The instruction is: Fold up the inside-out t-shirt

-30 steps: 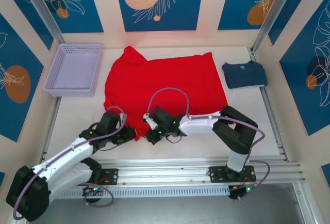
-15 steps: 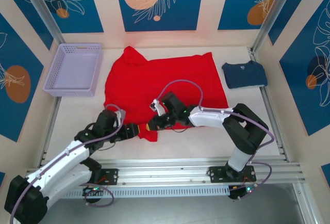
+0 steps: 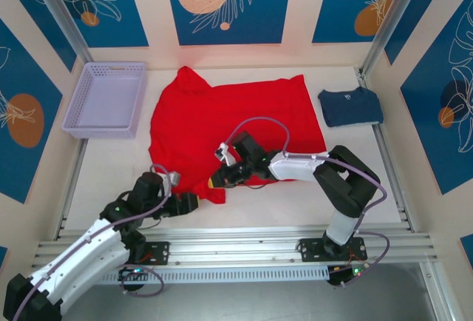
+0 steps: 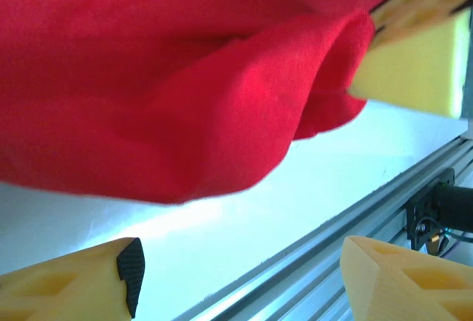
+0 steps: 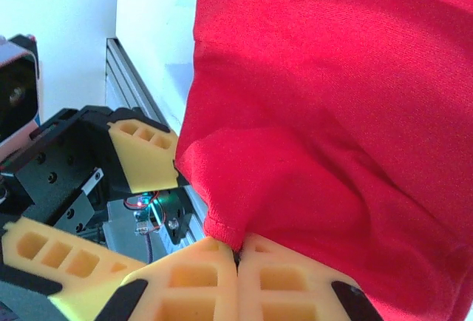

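At the far left of the surface [image 3: 295, 203], a lavender basket [image 3: 100, 133] is seen, well apart from the work. Next, near the front edge, the left pincer [image 3: 191, 203] is found with its jaws spread wide and nothing between them. In its wrist view the red cloth hangs just ahead of the fingertips and is not touched by them.

The inside-out t-shirt [image 3: 236, 114] is spread over the middle of the surface. Its longer side is judged to run left to right, with a bunched lump at the far-left corner and the near-left corner gathered into a loose, raised fold. That corner is pinched at the hem by the right pincer [image 3: 218, 179], whose jaws are clamped on the cloth.

The coming move is judged to turn on this corner. It lies just right of and beyond the left pincer, and the left arm is the nearer free one. The cloth is bright red, plain and soft, mostly flat with mild wrinkles. At the far right a folded navy t-shirt [image 3: 351, 106] is laid, near the red one's edge.
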`<state>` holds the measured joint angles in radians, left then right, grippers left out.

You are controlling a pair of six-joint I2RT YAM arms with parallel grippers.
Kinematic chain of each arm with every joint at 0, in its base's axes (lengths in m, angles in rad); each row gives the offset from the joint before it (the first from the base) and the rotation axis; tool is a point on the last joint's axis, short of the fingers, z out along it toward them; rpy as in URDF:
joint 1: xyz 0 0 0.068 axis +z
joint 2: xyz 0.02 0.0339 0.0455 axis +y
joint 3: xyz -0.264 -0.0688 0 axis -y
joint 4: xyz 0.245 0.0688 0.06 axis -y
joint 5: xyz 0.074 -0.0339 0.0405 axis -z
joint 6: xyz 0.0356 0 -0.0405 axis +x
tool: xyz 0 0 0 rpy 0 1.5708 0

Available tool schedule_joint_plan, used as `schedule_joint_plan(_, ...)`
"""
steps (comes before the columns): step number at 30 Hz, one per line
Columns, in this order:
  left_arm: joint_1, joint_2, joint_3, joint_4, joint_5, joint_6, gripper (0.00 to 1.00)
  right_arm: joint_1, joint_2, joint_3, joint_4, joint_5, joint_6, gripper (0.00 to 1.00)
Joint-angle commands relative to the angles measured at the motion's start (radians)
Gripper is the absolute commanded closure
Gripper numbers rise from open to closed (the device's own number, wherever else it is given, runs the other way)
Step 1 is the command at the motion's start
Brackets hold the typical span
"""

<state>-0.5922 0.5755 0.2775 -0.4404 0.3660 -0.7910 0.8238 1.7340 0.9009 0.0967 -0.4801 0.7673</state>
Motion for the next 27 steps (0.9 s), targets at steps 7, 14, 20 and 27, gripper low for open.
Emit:
schedule_joint_plan(7, -0.111, 0.112, -0.051, 0.196, 0.020, -0.092, 0.26, -0.005, 0.016, 0.012, -0.009, -0.021, 0.006, 1.00)
schedule_joint_plan(14, -0.160, 0.359, -0.017, 0.463, -0.057, -0.114, 0.24, -0.006, 0.011, 0.007, -0.006, -0.017, 0.006, 1.00)
schedule_joint_plan(20, -0.161, 0.384, -0.001, 0.531, -0.172, -0.106, 0.25, -0.008, -0.002, -0.005, -0.006, -0.014, 0.006, 1.00)
schedule_joint_plan(27, -0.159, 0.318, 0.032, 0.508, -0.251, -0.089, 0.43, -0.010, -0.002, -0.002, -0.006, -0.016, 0.001, 1.00)
